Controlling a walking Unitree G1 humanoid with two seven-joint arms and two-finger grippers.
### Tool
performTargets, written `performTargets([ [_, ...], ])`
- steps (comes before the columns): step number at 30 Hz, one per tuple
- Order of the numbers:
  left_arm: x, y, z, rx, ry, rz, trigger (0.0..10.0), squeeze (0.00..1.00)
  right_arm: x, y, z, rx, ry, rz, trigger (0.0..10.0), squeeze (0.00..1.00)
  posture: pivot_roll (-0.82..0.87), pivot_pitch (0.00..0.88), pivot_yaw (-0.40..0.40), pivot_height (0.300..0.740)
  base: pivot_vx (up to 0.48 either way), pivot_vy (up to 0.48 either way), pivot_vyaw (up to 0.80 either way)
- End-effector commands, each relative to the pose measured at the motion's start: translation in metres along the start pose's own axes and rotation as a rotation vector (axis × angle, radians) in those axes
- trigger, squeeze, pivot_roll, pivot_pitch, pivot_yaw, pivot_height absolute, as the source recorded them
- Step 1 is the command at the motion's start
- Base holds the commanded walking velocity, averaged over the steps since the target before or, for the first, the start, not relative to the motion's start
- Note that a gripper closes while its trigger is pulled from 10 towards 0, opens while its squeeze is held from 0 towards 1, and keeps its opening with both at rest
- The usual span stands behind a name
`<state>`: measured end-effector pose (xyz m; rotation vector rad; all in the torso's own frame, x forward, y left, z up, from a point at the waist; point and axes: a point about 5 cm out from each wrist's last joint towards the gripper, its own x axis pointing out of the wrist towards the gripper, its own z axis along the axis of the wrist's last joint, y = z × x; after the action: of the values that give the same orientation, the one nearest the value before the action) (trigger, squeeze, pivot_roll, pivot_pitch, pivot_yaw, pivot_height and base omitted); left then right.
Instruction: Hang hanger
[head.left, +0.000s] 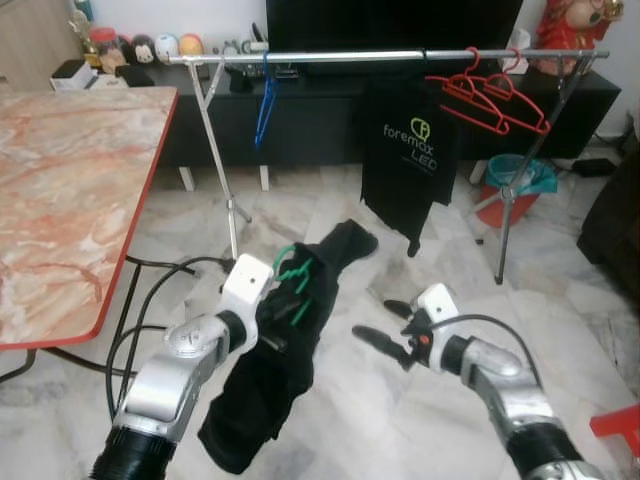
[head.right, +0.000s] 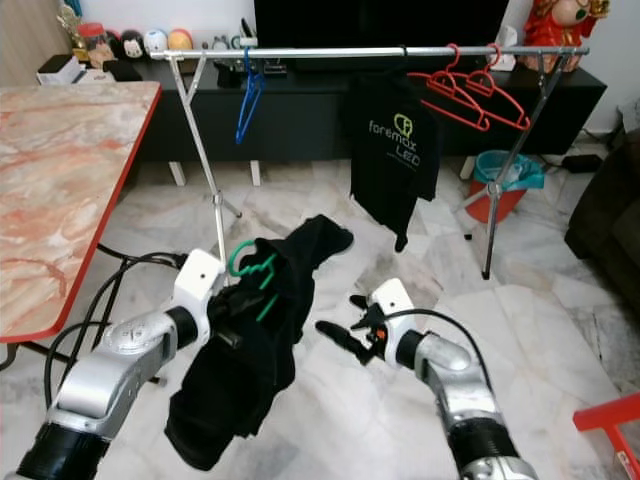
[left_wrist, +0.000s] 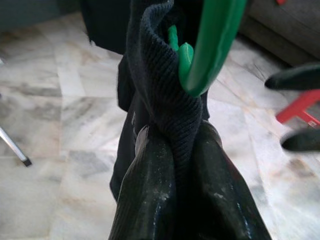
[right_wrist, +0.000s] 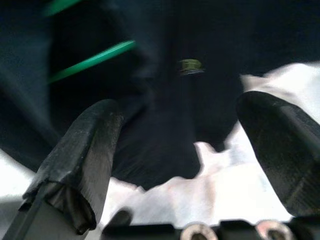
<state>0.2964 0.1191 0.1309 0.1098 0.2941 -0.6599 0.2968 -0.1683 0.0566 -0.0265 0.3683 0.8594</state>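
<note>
Garment on hanger, held short of the rail

Left gripper (head.left: 268, 322) fingers pinch the dark garment (head.left: 290, 350) and green hanger (head.left: 297, 283); right gripper (head.left: 385, 325) fingers apart. The cloth could slide off mid-lift to the far rail (head.left: 400, 56).

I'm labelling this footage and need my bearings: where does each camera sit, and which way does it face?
Left eye, right eye: on the head, looking forward and down at the clothes rail; both arms show.
Left wrist: along the left gripper, shut on the black garment with its green hanger.
Right wrist: along the open right gripper, facing that garment.
All views share the garment.
</note>
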Motion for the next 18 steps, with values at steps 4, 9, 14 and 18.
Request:
performTargets([
  [4,0.002,-0.008,0.026,0.040,-0.005,-0.076,10.0,0.00,-0.001,0.012,-0.006,0.011,0.056,0.109,10.0,0.00,0.08,0.000,-0.028,0.740,0.000,0.000,0.00],
  [9,0.005,-0.012,0.034,0.023,0.017,-0.098,10.0,0.00,0.000,0.010,-0.012,0.001,0.097,0.071,10.0,0.00,0.07,0.000,-0.027,0.740,0.000,0.000,0.00],
  [14,0.005,-0.022,0.037,0.009,0.026,-0.151,10.0,0.00,0.002,-0.009,-0.009,0.036,0.081,-0.160,10.0,0.00,0.07,0.000,-0.028,0.740,0.000,0.000,0.00],
  [18,0.004,-0.028,0.037,0.010,0.041,-0.171,10.0,0.00,0.003,-0.017,-0.007,0.035,0.067,-0.272,10.0,0.00,0.07,0.000,-0.034,0.740,0.000,0.000,0.00],
])
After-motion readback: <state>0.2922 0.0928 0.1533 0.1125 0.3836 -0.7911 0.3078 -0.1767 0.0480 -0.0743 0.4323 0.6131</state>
